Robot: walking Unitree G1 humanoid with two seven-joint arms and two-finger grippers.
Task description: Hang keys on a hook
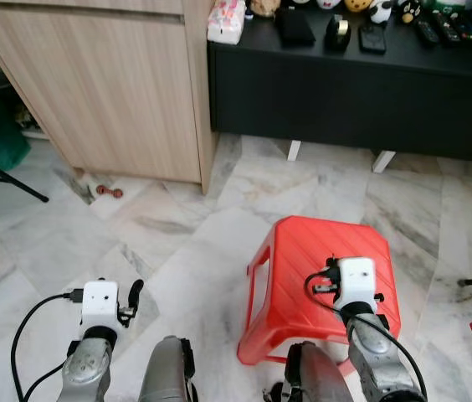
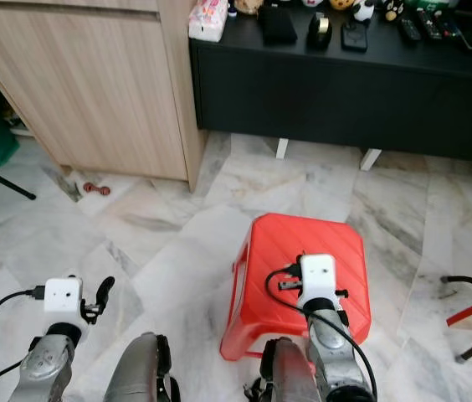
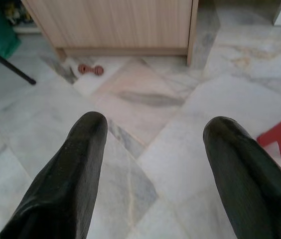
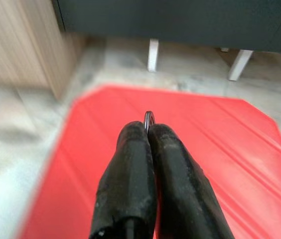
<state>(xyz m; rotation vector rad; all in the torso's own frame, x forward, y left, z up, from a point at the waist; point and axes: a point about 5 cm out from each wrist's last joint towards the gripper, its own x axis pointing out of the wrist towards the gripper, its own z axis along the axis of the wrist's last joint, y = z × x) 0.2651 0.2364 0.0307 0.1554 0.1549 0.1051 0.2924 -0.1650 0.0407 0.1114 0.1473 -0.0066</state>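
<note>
The right hand (image 4: 149, 130) was pressed together on a key ring (image 4: 149, 118), whose thin loop poked out between the fingertips, above the red stool (image 1: 336, 251). The left hand (image 3: 158, 144) hung spread over the marble floor (image 1: 169, 243). Beyond stood a wooden cabinet (image 1: 110, 84) and a black bench (image 1: 353, 92).

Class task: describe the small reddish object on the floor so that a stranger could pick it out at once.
Start at the light wooden cabinet on the robot's left. By its lower edge, on the marble floor, lies a small reddish-brown dumbbell-shaped object. It is far smaller and darker than the bright red plastic stool.
</note>
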